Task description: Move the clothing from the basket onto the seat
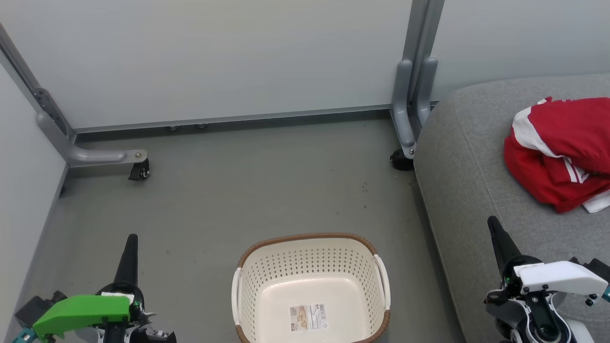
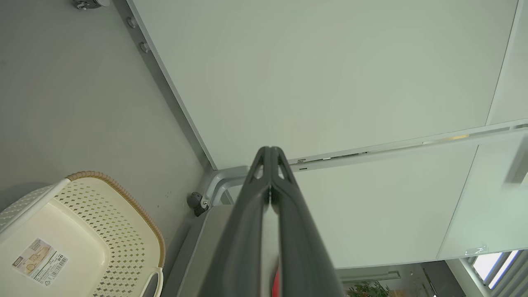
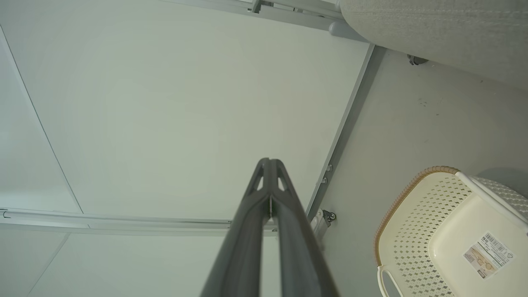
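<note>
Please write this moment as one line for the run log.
basket: no clothing, on floor | clothing: on seat | left hand: shut, empty | right hand: shut, empty | task: looks done

We get bright, soft, even light in the head view, and the frame is sharp from edge to edge. A darker band of shadow runs on the floor [image 1: 238,190] along the foot of the seat [image 1: 457,181]. The basket [image 1: 310,240] has a mild sheen on its cream bottom, and in both wrist views a soft grey shadow lies beside it. Everything has a pale greenish cast. In the wrist views the wide lens bows the rails [image 2: 392,148] toward the edges. The left gripper [image 2: 270,153] and right gripper [image 3: 269,164] blur close to the lens. In the left wrist view a window [image 2: 493,264] is blown out white.
</note>
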Tool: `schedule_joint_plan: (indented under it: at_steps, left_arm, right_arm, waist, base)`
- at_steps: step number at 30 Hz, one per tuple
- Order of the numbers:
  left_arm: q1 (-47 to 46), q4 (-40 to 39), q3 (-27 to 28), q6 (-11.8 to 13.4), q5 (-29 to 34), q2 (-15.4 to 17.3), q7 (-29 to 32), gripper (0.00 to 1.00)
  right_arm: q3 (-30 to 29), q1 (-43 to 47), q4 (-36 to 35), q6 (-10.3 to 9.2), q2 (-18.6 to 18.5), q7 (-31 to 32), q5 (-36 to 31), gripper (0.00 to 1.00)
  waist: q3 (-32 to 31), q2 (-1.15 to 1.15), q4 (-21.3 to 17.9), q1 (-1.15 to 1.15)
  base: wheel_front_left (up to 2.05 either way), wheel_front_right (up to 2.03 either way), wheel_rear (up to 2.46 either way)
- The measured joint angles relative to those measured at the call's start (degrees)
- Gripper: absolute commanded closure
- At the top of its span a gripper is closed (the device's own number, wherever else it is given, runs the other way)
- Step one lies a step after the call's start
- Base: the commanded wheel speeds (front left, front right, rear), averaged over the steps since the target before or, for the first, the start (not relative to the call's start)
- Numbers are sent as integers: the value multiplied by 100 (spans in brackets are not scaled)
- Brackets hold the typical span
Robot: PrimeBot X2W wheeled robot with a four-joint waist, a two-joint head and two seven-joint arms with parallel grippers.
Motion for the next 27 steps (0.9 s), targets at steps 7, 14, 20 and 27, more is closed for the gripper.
schedule_joint_plan:
  at_steps: [7, 14, 20, 27]
  left_arm:
    - [-68, 25, 44, -8, -307, -1, 93, 100]
    - [-140, 48, 97, -13, -615, -2, 175, 100]
    - [-220, 69, 147, -26, -831, -5, 243, 100]
    - [-281, 94, 188, -34, -1061, -9, 293, 100]
  right_arm:
    - [-34, -43, 14, 0, -1, 77, 309, 100]
    - [-74, -125, 27, 0, -2, 154, 609, 100]
    - [-101, -165, 41, 0, -3, 218, 847, 100]
    - [-127, -233, 49, 0, -4, 277, 1063, 100]
  waist:
    - [51, 0, -8, 0]
    - [103, 0, -17, 0]
    - [146, 0, -24, 0]
    - [187, 0, -31, 0]
  base:
    - [0, 0, 0]
    - [0, 0, 0]
    - [0, 0, 0]
    - [0, 0, 0]
